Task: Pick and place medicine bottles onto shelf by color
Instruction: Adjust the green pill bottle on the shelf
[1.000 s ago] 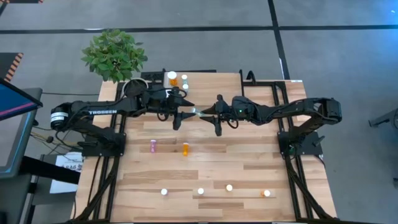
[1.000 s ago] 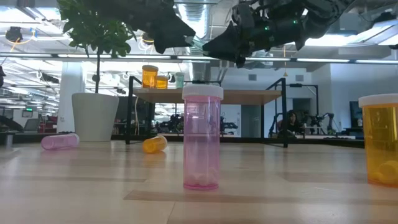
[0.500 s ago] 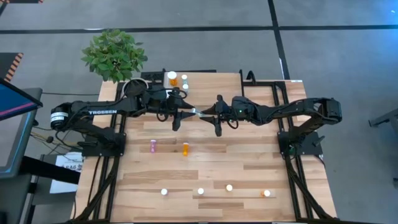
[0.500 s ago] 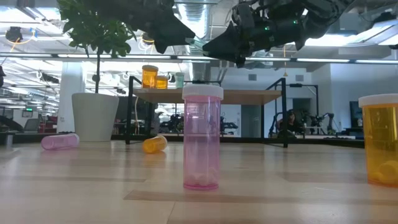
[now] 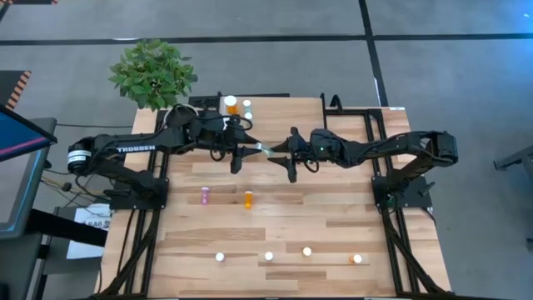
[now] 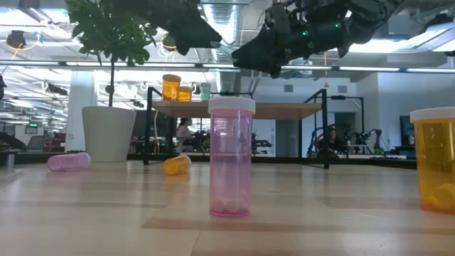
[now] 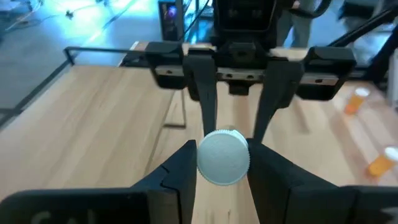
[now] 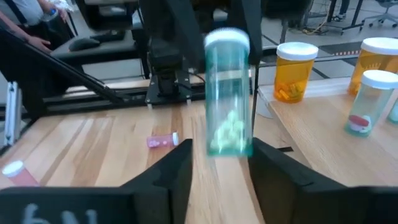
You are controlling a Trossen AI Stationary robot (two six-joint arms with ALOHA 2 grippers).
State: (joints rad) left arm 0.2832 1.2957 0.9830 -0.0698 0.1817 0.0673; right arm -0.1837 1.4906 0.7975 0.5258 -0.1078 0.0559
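A pale teal-green medicine bottle (image 5: 265, 150) with a white cap hangs in the air between my two grippers, above the far middle of the table. My left gripper (image 5: 252, 151) is shut on its cap end. My right gripper (image 5: 281, 151) faces it, open. Its fingers (image 8: 273, 163) stand on either side of the bottle's bottom end (image 8: 229, 143), with a gap showing on one side. The shelf (image 6: 234, 109) stands at the far middle and carries orange bottles (image 6: 171, 87) and a teal one (image 6: 205, 90). My left gripper pinches the bottle's white cap (image 7: 224, 157) between its two fingers, one on each side. The fingers come level from the table's left. The bottle reaches away from them toward my right gripper and is lifted clear of the table.
A pink bottle (image 5: 205, 195) and an orange one (image 5: 248, 198) lie at mid-table. Several bottles stand near the front edge, among them a pink one (image 6: 231, 156) and an orange one (image 6: 435, 160). A potted plant (image 5: 152, 73) stands beyond the far left corner.
My left gripper has closed further. The teal bottle stays between the two grippers.
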